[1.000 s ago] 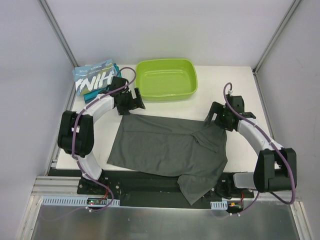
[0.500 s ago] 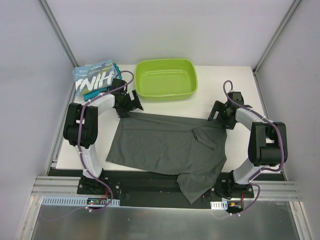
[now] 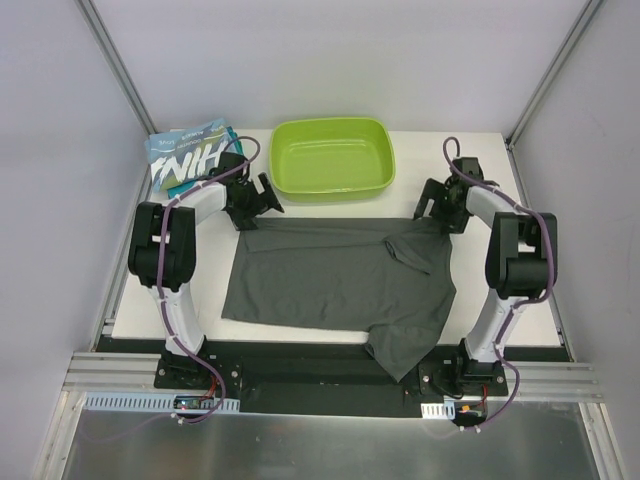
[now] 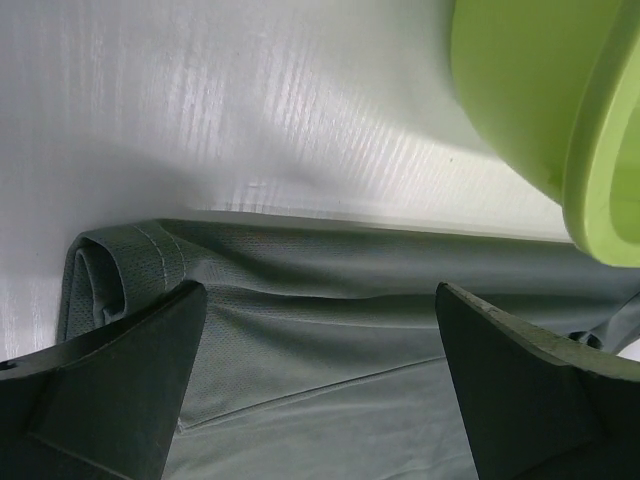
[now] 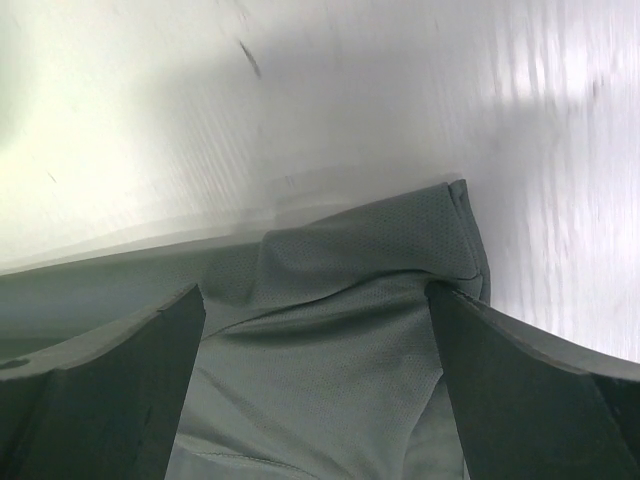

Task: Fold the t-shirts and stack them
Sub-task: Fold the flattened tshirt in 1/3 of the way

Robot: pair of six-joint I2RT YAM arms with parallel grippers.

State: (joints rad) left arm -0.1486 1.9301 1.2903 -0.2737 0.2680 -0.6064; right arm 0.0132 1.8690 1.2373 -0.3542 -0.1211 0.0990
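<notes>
The grey shirt [image 3: 340, 280] lies spread across the middle of the table [image 3: 420, 170]. Its lower right part hangs over the near edge onto the black rail [image 3: 300, 365]. One sleeve is folded in over the body at the right.

The left gripper [image 3: 255, 205] sits at the shirt's upper left corner and the right gripper [image 3: 440, 213] at its upper right corner.

In the left wrist view the fingers [image 4: 110, 390] stand wide apart over the shirt [image 4: 330, 330], whose hemmed edge bunches into a fold beside the left finger. Bare table [image 4: 200, 120] fills the top of that frame. The green tub [image 4: 540, 100] crowds the upper right, just beyond the shirt's edge.

In the right wrist view the fingers [image 5: 530, 390] are also spread wide, with the shirt's corner [image 5: 330, 370] between them and white table [image 5: 300, 100] above.

From the top, the tub [image 3: 333, 158] stands at upper centre, between the two grippers. The blue lettered packet [image 3: 185, 157] lies at upper left, partly behind the left arm.
</notes>
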